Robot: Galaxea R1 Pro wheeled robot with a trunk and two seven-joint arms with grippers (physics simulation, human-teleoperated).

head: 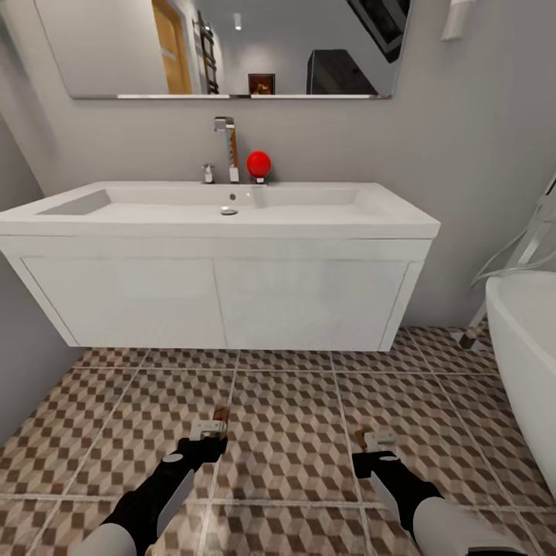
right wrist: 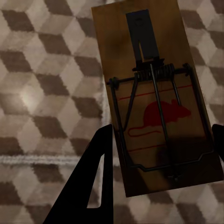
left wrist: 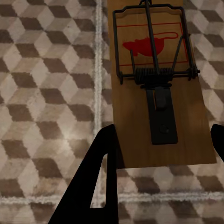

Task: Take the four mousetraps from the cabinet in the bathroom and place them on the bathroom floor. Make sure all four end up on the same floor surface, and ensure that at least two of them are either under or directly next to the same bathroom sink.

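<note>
Head view: both arms reach low over the patterned floor (head: 293,432) in front of the white sink (head: 224,212), which hangs on the far wall with a tap (head: 225,147) and a red ball (head: 259,164) behind the basin. The left claw (head: 210,434) is clamped on a trap (left wrist: 158,88) (board gripped at its plain end, red mouse print away from the fingers (left wrist: 100,186)). The right claw (head: 376,446) is clamped on a second trap (right wrist: 156,98), mouse print nearest the fingers (right wrist: 95,182). A bathtub (head: 525,347) stands at the right.
</note>
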